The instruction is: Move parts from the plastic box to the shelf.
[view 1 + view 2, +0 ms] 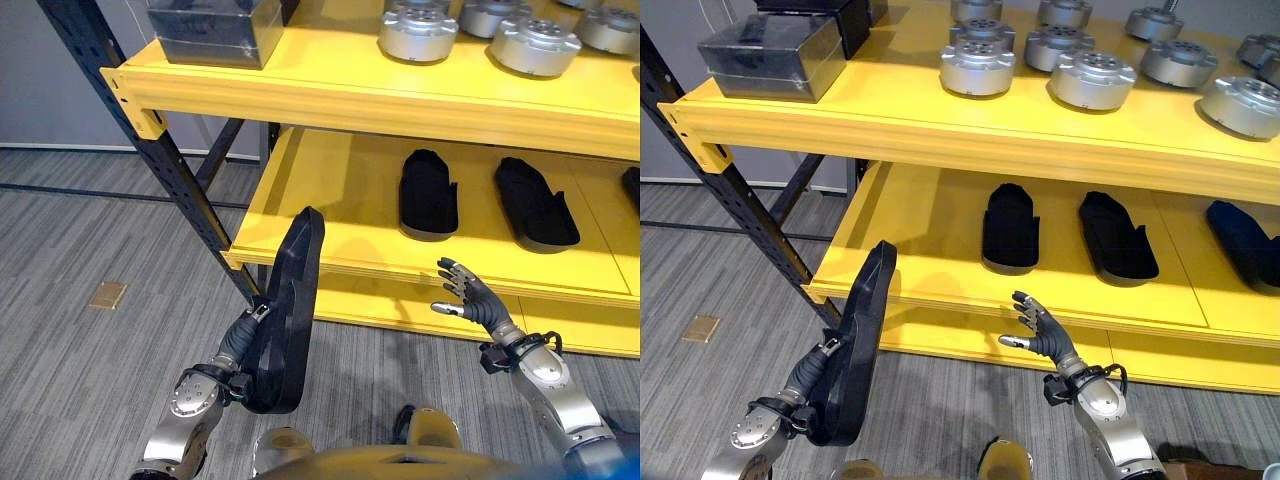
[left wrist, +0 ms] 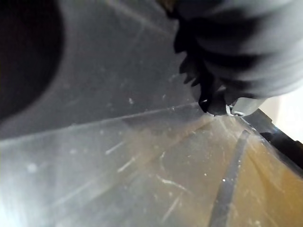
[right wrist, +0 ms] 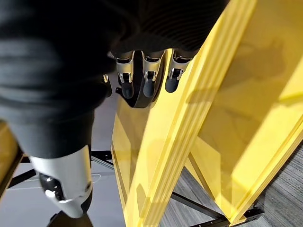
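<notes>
Holding a long black part (image 1: 858, 340) upright in the left hand (image 1: 810, 372), low and in front of the lower shelf's (image 1: 940, 232) front edge, its top end leaning toward that edge without touching. Gripping it near the lower half; fingers hidden behind the part, so grip not readable from the head views, and the left wrist view is showing just the dark ribbed cover (image 2: 236, 52) against a scratched, clear surface, too close to identify.

Hovering with the right hand (image 1: 1038, 330) just in front of the lower shelf's front edge, fingers spread and relaxed, palm turned toward the left, carrying nothing. In the right wrist view, pointing straight dark-tipped fingers (image 3: 149, 78) past the yellow shelf boards (image 3: 189, 142).

Lying on the lower shelf, well apart from both hands: two black parts (image 1: 1011, 228) (image 1: 1117, 238) side by side, lengthwise front to back, and a dark blue one (image 1: 1245, 240) farther to the right.

Sitting on the upper shelf (image 1: 970, 135): a cluster of round silver metal parts (image 1: 1092, 78) toward the right and a clear-lidded dark box (image 1: 773, 55) at the left end, another black box (image 1: 830, 18) just behind it. Standing at the left: the black perforated upright (image 1: 735, 200) of the rack on grey floor (image 1: 700, 270).
</notes>
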Robot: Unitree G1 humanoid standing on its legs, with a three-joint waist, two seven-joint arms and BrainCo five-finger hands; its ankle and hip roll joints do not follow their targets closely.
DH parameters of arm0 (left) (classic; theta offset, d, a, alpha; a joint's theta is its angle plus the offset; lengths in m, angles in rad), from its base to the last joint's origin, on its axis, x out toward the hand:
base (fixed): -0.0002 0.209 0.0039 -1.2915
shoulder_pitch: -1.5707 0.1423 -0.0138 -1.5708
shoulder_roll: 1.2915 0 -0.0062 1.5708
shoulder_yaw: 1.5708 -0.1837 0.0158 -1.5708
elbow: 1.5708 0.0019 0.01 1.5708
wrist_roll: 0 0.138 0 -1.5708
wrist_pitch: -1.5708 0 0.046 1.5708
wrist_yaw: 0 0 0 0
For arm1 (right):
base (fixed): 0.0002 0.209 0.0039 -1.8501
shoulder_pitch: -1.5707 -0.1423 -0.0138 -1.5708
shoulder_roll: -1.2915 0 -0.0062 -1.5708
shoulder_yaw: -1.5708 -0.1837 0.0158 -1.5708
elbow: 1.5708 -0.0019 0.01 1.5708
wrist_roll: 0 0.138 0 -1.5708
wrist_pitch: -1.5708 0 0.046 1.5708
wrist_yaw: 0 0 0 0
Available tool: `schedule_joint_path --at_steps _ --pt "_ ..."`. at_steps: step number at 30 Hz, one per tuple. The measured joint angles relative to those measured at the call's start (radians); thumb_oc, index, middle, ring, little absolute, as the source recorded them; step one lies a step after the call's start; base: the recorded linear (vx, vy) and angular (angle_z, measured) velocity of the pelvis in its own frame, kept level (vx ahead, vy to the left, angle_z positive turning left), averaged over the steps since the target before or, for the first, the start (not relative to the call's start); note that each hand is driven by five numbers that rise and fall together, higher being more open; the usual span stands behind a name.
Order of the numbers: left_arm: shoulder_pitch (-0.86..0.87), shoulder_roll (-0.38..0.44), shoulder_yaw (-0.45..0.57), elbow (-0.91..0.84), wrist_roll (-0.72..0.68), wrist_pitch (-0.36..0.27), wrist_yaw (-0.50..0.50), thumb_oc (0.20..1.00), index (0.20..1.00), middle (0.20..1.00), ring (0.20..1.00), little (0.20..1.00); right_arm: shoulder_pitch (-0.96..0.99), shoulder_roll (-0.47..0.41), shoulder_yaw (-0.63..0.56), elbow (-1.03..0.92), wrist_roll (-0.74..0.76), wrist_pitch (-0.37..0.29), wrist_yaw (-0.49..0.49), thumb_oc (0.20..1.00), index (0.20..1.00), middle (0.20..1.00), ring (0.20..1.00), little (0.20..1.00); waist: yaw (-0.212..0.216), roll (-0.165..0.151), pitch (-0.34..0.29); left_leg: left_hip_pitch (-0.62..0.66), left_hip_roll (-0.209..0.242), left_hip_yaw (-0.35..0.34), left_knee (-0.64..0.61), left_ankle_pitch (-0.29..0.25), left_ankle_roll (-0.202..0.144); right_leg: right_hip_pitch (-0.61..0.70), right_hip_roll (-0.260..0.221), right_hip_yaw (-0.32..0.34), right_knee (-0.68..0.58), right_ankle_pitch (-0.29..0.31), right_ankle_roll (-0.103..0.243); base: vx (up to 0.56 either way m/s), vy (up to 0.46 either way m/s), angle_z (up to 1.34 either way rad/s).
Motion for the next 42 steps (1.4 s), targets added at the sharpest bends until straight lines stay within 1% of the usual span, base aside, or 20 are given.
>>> schedule_joint_path --at_steps 1,3,5,6,7,8,9,11,13,14,17,19,20,23,24,28,32,35,38,42 --pt "-0.001 0.002 0.0 0.0 -0.005 -0.001 0.003 0.2 0.2 0.2 0.2 0.2 0.0 -0.002 0.0 0.0 0.0 -0.001 0.0 1.0 1.0 1.0 1.0 1.0 -0.001 0.002 -0.008 -0.01 0.006 0.0 0.007 0.011 0.001 -0.005 0.007 0.0 -0.006 0.0 -0.004 0.08 -0.114 0.0" --pt "-0.01 0.016 -0.002 0.002 -0.025 -0.009 0.003 0.2 0.2 0.2 0.2 0.2 0.0 -0.012 -0.008 -0.007 0.003 -0.005 0.009 1.0 1.0 1.0 1.0 1.0 -0.014 -0.006 -0.025 -0.091 0.035 -0.009 0.097 0.088 -0.074 -0.031 0.016 -0.012 0.003 -0.018 -0.033 0.0 -0.046 0.09" --pt "-0.016 0.016 -0.007 0.006 -0.024 -0.015 0.005 0.2 0.2 0.2 0.2 0.2 0.001 -0.019 -0.014 -0.017 0.003 -0.007 0.017 1.0 1.0 1.0 1.0 1.0 -0.011 -0.01 -0.023 -0.17 0.063 -0.039 0.201 0.185 -0.074 -0.023 0.041 -0.01 -0.045 0.003 -0.069 -0.06 0.079 -0.09" --pt "-0.024 0.015 -0.023 0.007 -0.019 -0.029 0.024 0.2 0.2 0.2 0.2 0.2 -0.001 -0.03 -0.015 -0.026 0.003 -0.018 0.023 1.0 1.0 1.0 1.0 1.0 -0.014 -0.003 -0.018 -0.233 0.08 -0.046 0.288 0.17 -0.075 -0.021 0.046 -0.016 -0.074 0.019 -0.085 0.02 0.259 -0.29" --pt "-0.026 0.01 -0.036 0.006 -0.007 -0.047 0.041 0.2 0.2 0.2 0.2 0.2 -0.005 -0.04 -0.015 -0.033 0.003 -0.019 0.035 1.0 1.0 1.0 1.0 1.0 -0.019 0.009 -0.015 -0.271 0.053 -0.017 0.314 0.118 -0.061 -0.018 0.058 -0.016 -0.106 0.048 -0.109 0.04 0.285 -0.22" --pt "-0.031 0.01 -0.043 0.007 0.008 -0.053 0.049 0.2 0.2 0.2 0.2 0.2 -0.004 -0.046 -0.014 -0.034 0.003 -0.021 0.039 1.0 1.0 1.0 1.0 1.0 -0.034 0.02 -0.009 -0.278 0.041 -0.002 0.296 0.099 -0.049 -0.007 0.066 -0.016 -0.119 0.055 -0.102 0.07 0.332 -0.12" --pt "-0.03 0.011 -0.049 0.002 0.017 -0.068 0.069 0.2 0.2 0.2 0.2 0.2 0.002 -0.052 -0.008 -0.037 0.002 -0.021 0.04 1.0 1.0 1.0 1.0 1.0 -0.051 0.033 -0.011 -0.251 0.02 0.026 0.183 0.076 -0.027 0.005 0.08 -0.029 -0.137 0.055 -0.097 0.01 0.191 0.05" --pt "-0.045 0.009 -0.058 -0.007 0.026 -0.087 0.102 0.2 0.2 0.2 0.2 0.2 0.013 -0.07 -0.002 -0.044 0.002 -0.023 0.052 1.0 1.0 1.0 1.0 1.0 -0.078 0.044 0.006 -0.192 -0.017 0.06 -0.106 0.098 0.026 0.009 0.102 -0.024 -0.131 0.036 -0.106 0.08 0.396 0.05" --pt "-0.058 0.01 -0.061 -0.002 0.026 -0.093 0.127 0.2 0.2 0.2 0.2 0.2 0.019 -0.069 -0.001 -0.04 0.002 -0.028 0.07 1.0 1.0 1.0 1.0 1.0 -0.067 0.027 0.029 -0.182 -0.015 0.011 -0.209 0.117 0.002 0.004 0.108 0.022 -0.136 0.041 -0.097 0.08 0.351 -0.31" --pt "-0.064 0.007 -0.064 0.013 0.026 -0.103 0.151 0.2 0.2 0.2 0.2 0.2 0.027 -0.068 0.0 -0.04 0.002 -0.033 0.083 1.0 1.0 1.0 1.0 1.0 -0.05 0.012 0.055 -0.188 0.032 -0.005 -0.255 0.158 -0.014 0.001 0.108 0.063 -0.139 0.043 -0.099 0.05 0.4 -0.63" --pt "-0.054 0.006 -0.074 0.028 0.026 -0.105 0.157 0.2 0.2 0.2 0.2 0.2 0.038 -0.072 0.002 -0.04 0.002 -0.037 0.087 1.0 1.0 1.0 1.0 1.0 -0.029 0.006 0.065 -0.195 0.084 -0.014 -0.259 0.179 -0.014 -0.016 0.091 0.087 -0.136 0.045 -0.104 0.0 0.35 -0.63" --pt "-0.046 0.003 -0.083 0.035 0.058 -0.112 0.156 0.2 0.2 0.2 0.2 0.2 0.038 -0.11 -0.007 -0.041 0.003 -0.055 0.097 1.0 1.0 1.0 1.0 1.0 -0.038 0.051 0.082 -0.178 0.066 -0.022 -0.254 0.171 0.006 -0.029 0.046 0.108 -0.137 0.079 -0.056 0.01 0.24 -0.64" --pt "-0.051 -0.011 -0.08 0.035 0.064 -0.117 0.157 0.2 0.2 0.2 0.2 0.2 0.034 -0.147 -0.007 -0.034 0.003 -0.058 0.094 1.0 1.0 1.0 1.0 1.0 -0.036 0.102 0.083 -0.162 0.066 -0.02 -0.271 0.19 -0.012 -0.02 0.047 0.098 -0.138 0.098 -0.025 0.03 0.211 -0.51" --pt "-0.073 0.041 -0.074 0.031 0.086 -0.134 0.177 0.2 0.2 0.2 0.2 0.2 0.043 -0.09 0.017 -0.037 0.002 -0.058 0.067 1.0 1.0 1.0 1.0 1.0 -0.021 0.051 0.08 -0.139 0.002 0.003 -0.254 0.198 -0.017 -0.019 -0.028 0.07 -0.048 0.05 0.005 0.05 0.134 -0.07" --pt "-0.075 0.057 -0.069 0.029 0.108 -0.15 0.184 0.2 0.2 0.2 0.2 0.2 0.039 -0.08 0.019 -0.038 0.002 -0.063 0.058 1.0 1.0 1.0 1.0 1.0 -0.015 0.027 0.074 -0.129 -0.02 0.007 -0.251 0.193 -0.018 0.008 -0.027 0.071 -0.095 0.067 0.023 0.05 0.093 0.07" --pt "-0.075 0.074 -0.071 0.027 0.167 -0.166 0.2 0.2 0.2 0.2 0.2 0.2 0.026 -0.042 0.015 -0.039 0.003 -0.074 0.032 1.0 1.0 1.0 1.0 1.0 -0.001 0.007 0.069 -0.128 -0.036 0.011 -0.263 0.194 -0.006 0.065 -0.017 0.067 -0.233 0.159 0.05 0.0 0.038 -0.06" --pt "-0.074 0.074 -0.066 0.003 0.174 -0.166 0.208 0.2 0.2 0.2 0.2 0.2 0.019 -0.041 0.025 -0.04 0.001 -0.079 0.029 1.0 1.0 1.0 1.0 1.0 0.025 -0.009 0.076 -0.132 -0.029 0.038 -0.264 0.197 -0.007 0.084 -0.002 0.053 -0.328 0.227 0.049 -0.06 -0.057 -0.22" --pt "-0.082 0.074 -0.055 -0.014 0.172 -0.173 0.238 0.2 0.2 0.2 0.2 0.2 -0.04 -0.031 0.056 -0.04 -0.001 -0.082 0.019 1.0 1.0 1.0 1.0 1.0 0.053 -0.015 0.098 -0.135 0.006 0.081 -0.26 0.195 -0.013 0.082 -0.005 -0.045 -0.381 0.243 0.03 -0.08 -0.053 -0.32" --pt "-0.111 0.071 -0.056 -0.036 0.163 -0.175 0.262 0.2 0.2 0.2 0.2 0.2 -0.1 -0.031 0.055 -0.082 -0.001 -0.083 0.017 1.0 1.0 1.0 1.0 1.0 0.074 0.011 0.124 -0.17 0.037 0.08 -0.217 0.181 -0.023 0.064 -0.014 -0.129 -0.355 0.248 0.027 -0.02 -0.094 -0.16" --pt "-0.183 0.065 -0.055 -0.041 0.162 -0.178 0.318 0.2 0.2 0.2 0.2 0.2 -0.18 -0.053 0.074 -0.119 -0.001 -0.075 0.041 1.0 1.0 1.0 1.0 1.0 0.077 0.029 0.152 -0.205 0.082 0.078 -0.146 0.157 -0.033 0.006 0.004 -0.113 -0.262 0.209 0.002 0.06 -0.085 -0.11"
